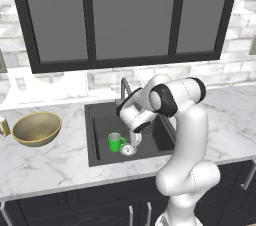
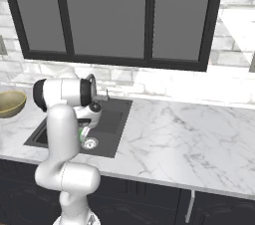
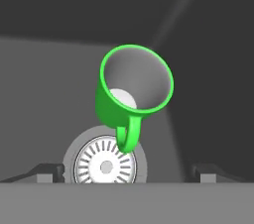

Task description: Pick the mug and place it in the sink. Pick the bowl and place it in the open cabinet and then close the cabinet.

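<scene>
Upright on the floor of the sink (image 1: 100, 120), the mug (image 1: 116, 142) stands bright green and pale inside, just beside the round steel drain (image 1: 128, 150). From the hand view its handle (image 3: 128, 136) sticks out sideways, toward the drain. Above it the gripper (image 1: 135, 139) hangs spread wide, holding nothing; the left base view adds the bowl (image 1: 37, 128) on the counter (image 1: 50, 165), well apart.

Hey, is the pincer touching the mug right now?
Apart. In the hand view the pincer stands open, its tips far out on either side, and the mug sits upright on the sink floor between and beyond them, dark floor showing around it.
</scene>
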Available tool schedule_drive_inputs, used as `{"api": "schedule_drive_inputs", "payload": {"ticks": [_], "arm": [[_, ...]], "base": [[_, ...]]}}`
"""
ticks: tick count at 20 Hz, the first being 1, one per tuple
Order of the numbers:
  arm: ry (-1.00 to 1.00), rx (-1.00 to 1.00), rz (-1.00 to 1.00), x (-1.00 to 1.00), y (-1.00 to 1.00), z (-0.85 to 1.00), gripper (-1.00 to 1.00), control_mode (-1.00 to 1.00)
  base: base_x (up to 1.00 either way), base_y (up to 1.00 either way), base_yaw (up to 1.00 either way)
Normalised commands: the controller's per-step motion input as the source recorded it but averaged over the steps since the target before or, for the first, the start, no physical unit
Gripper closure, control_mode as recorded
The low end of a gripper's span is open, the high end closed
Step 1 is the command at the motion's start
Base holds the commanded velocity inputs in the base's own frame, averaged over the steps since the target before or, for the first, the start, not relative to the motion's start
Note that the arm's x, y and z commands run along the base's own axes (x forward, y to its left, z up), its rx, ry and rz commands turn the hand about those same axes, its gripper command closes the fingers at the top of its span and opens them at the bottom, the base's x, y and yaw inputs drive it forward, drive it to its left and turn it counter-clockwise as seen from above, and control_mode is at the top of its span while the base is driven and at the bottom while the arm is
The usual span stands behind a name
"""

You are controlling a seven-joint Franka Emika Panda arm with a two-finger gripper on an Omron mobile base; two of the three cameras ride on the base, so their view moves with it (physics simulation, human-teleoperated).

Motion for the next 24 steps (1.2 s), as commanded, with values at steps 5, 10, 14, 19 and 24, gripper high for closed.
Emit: {"api": "schedule_drive_inputs", "payload": {"ticks": [5, 10, 14, 19, 24], "arm": [[0.00, 0.06, -0.01, -0.09, -0.34, 0.51, -1.00, -1.00], [0.00, 0.02, -0.02, -0.11, -0.23, 0.56, -1.00, -1.00], [0.00, 0.01, -0.04, -0.15, -0.14, 0.66, -1.00, -1.00], [0.00, 0.06, -0.11, -0.17, -0.03, 0.68, -1.00, -1.00], [0.00, 0.00, -0.09, -0.08, -0.02, 0.76, -1.00, -1.00]], "base": [[0.00, 0.00, 0.00], [0.00, 0.00, 0.00], [0.00, 0.00, 0.00], [0.00, 0.00, 0.00], [0.00, 0.00, 0.00]]}}
